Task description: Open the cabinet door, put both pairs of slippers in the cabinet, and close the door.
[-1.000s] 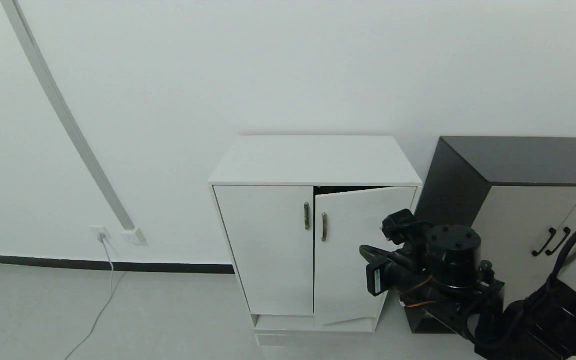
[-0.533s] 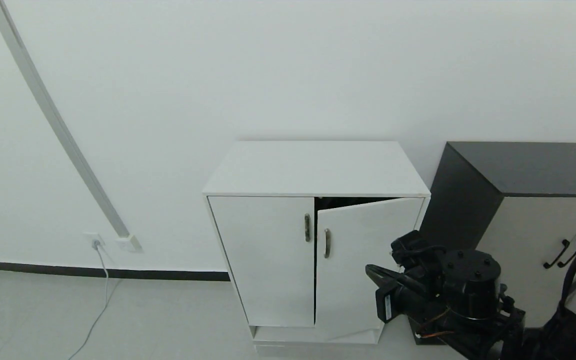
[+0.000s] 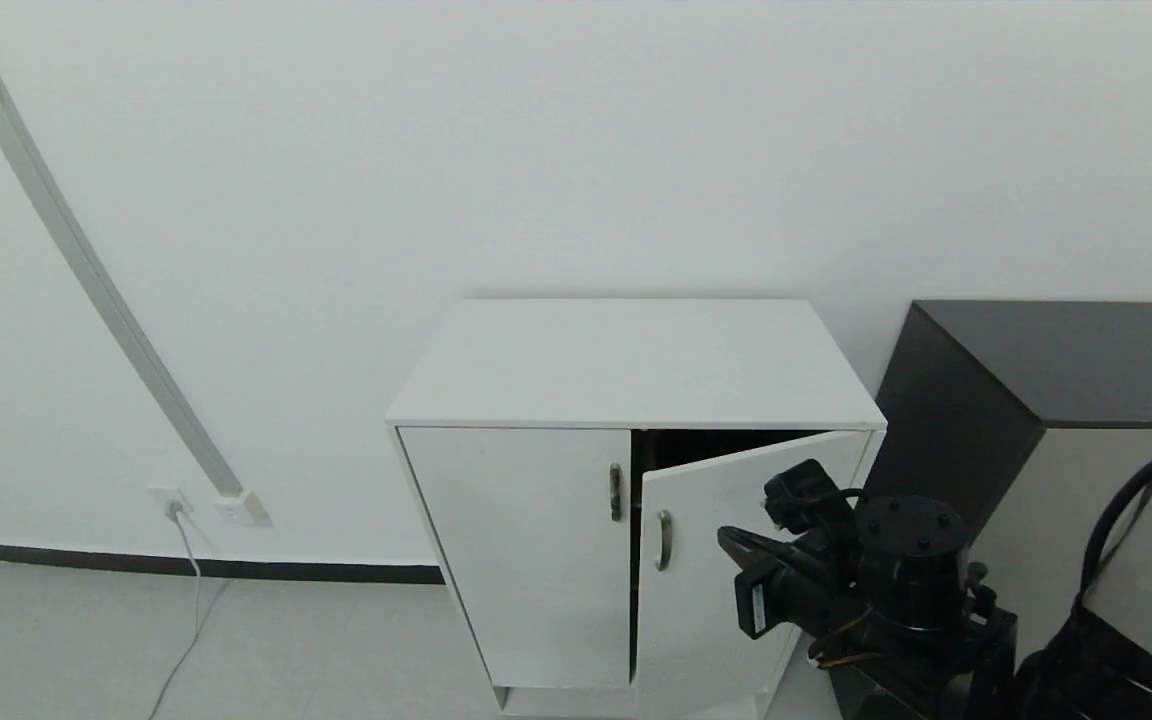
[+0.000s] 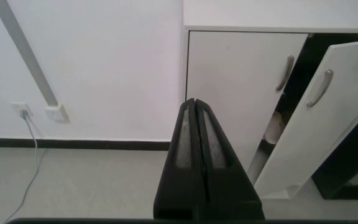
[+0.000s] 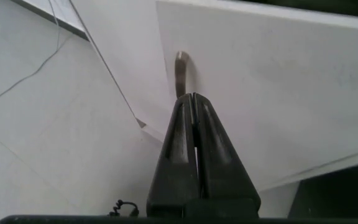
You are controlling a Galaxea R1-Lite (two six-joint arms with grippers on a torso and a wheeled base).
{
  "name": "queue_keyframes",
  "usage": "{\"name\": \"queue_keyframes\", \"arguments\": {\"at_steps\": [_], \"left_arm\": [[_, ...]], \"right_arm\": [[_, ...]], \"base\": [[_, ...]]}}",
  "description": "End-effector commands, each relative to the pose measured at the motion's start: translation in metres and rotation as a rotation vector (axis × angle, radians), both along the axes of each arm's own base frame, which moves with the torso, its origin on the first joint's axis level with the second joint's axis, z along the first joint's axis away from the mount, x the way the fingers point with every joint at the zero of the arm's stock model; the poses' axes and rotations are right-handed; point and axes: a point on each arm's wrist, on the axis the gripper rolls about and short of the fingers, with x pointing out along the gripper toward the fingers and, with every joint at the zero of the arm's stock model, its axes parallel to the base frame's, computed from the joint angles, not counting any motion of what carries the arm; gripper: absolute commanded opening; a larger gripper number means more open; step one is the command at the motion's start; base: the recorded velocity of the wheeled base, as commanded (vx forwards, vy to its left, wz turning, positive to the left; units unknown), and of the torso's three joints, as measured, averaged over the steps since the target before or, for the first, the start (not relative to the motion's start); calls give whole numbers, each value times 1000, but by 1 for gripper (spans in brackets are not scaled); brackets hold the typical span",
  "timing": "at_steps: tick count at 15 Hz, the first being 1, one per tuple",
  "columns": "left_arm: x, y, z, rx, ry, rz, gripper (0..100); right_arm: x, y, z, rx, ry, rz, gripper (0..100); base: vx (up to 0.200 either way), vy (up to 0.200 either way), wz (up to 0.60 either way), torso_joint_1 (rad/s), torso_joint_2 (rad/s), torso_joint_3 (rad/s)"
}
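By the white wall, the door handle lies seemingly just past the closed right gripper.

This is a plain room indoors, maybe a hallway. A small white cabinet and a black cabinet stand against a bare white wall. The floor is grey and smooth. A wall socket has a grey cord plugged in.
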Motion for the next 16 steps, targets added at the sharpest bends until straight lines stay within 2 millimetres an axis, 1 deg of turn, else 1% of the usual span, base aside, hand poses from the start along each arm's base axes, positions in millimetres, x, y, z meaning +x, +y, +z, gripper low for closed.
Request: {"name": "queue_keyframes", "arguments": {"at_steps": [1, 3, 8, 16], "left_arm": [[0, 0, 0, -1, 2, 2, 0], [0, 0, 0, -1, 2, 2, 0], [0, 0, 0, -1, 2, 2, 0], [0, 0, 0, -1, 2, 2, 0]], "right_arm": [[19, 7, -11, -2, 2, -23, 0], [32, 11, -14, 6, -7, -38, 0], [57, 16, -20, 16, -26, -68, 0], [85, 20, -17, 20, -28, -83, 0]], "base": [[0, 0, 0, 0, 0, 0], [0, 0, 0, 0, 0, 0], [0, 0, 0, 0, 0, 0], [0, 0, 0, 0, 0, 0]]}}
